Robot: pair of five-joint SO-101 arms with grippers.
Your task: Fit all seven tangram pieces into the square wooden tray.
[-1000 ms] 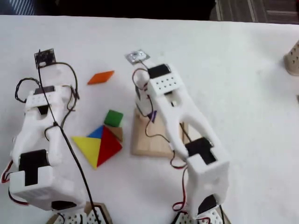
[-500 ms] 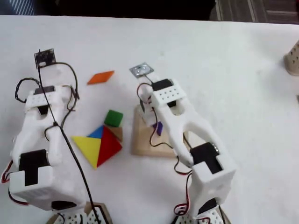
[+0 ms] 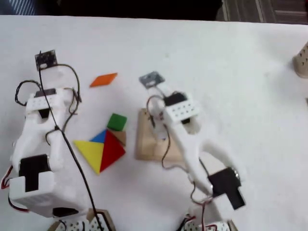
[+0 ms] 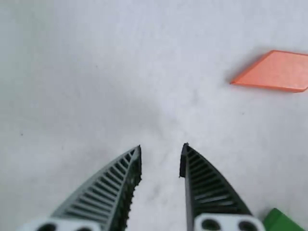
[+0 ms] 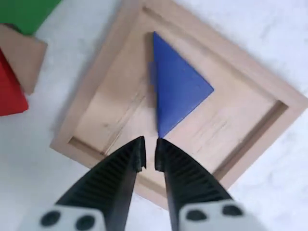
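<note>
The square wooden tray [image 5: 110,62] lies under my right arm, and a dark blue triangle [image 5: 178,84] rests flat inside it. My right gripper [image 5: 149,154] hangs just above the tray's inner edge, near one tip of the triangle. Its jaws stand a narrow gap apart with nothing between them. In the high view the tray [image 3: 144,144] is partly covered by that arm. Left of it lie the green square [image 3: 117,121], a tan piece [image 3: 120,137], a small blue triangle [image 3: 99,136], the yellow triangle [image 3: 90,151] and the red triangle [image 3: 113,149]. My left gripper [image 4: 161,154] is open over bare table, short of the orange parallelogram [image 4: 274,72].
The orange parallelogram [image 3: 103,79] lies apart from the cluster, toward the far side of the white table [image 3: 231,72]. A pegged wooden object [image 3: 301,60] stands at the right edge. A corner of the green square [image 4: 284,220] shows beside my left gripper.
My right arm has swung down and to the right over the tray. The dark blue triangle seen at its gripper before now lies in the tray. The left arm has not moved.
</note>
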